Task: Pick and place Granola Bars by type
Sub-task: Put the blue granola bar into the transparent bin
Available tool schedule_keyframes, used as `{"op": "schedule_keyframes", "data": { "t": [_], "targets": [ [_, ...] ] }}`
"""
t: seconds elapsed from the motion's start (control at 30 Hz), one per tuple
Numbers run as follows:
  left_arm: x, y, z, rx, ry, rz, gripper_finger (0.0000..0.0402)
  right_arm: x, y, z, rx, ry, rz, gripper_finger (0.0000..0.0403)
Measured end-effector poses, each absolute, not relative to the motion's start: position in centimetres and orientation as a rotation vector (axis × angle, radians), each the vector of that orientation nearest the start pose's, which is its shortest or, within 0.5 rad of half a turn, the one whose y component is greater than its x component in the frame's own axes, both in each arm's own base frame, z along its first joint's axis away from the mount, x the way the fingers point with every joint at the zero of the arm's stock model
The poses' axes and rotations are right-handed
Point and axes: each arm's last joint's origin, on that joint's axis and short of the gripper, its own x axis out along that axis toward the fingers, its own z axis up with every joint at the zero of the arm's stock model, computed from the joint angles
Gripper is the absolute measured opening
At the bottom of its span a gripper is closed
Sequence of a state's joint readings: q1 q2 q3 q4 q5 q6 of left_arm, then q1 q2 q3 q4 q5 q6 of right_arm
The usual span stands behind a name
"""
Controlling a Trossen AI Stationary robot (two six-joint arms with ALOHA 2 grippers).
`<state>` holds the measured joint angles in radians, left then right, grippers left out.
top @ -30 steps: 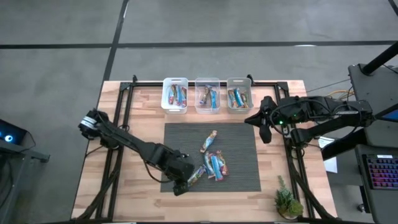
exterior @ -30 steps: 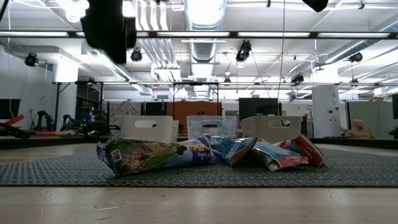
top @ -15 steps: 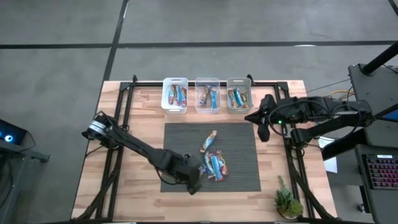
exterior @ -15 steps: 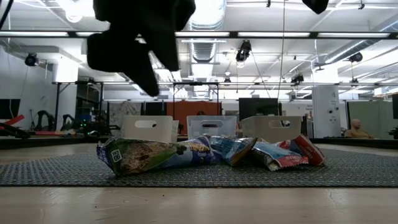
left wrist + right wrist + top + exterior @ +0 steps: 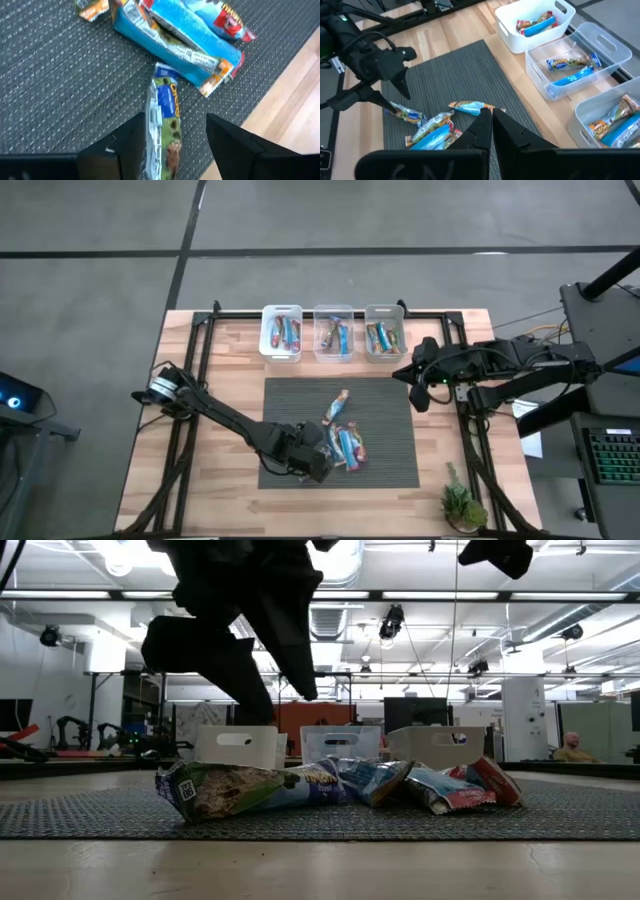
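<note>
Above mat's front edge, left gripper open, astride green-wrapped bar lying lengthwise between fingers; right gripper closed.

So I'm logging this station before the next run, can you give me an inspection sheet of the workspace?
Surface: wooden table with dark mat.
Job's things: granola bars piled on mat, one apart; more in three bins.
Clutter: small plant at table corner.
Grippers: left gripper open over a green-wrapped bar; right gripper shut, raised at mat's edge.
Cables: black ones along the arms, over the table.
Surroundings: keyboard beside the table.
</note>
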<state>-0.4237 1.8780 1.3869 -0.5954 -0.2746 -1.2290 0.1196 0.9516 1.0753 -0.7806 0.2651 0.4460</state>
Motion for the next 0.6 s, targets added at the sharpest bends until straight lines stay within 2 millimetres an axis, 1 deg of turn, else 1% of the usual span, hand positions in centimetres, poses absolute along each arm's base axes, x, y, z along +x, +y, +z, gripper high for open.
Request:
{"op": "schedule_keyframes", "data": {
  "t": [0.13, 0.3, 0.6],
  "targets": [
    [36.0, -15.2, 19.7, -0.721, 0.949, 0.514, 0.019, 17.8, 1.4, 34.6, 0.316, 0.61, -0.288, 0.0008],
    [36.6, -15.4, 18.3, -0.721, 0.976, 0.516, 0.019, 17.8, 1.4, 34.6, 0.318, 0.609, -0.288, 0.0008],
    [36.8, -15.6, 17.0, -0.719, 1.027, 0.503, 0.019, 17.8, 1.4, 34.8, 0.316, 0.602, -0.286, 0.0008]
  ]
}}
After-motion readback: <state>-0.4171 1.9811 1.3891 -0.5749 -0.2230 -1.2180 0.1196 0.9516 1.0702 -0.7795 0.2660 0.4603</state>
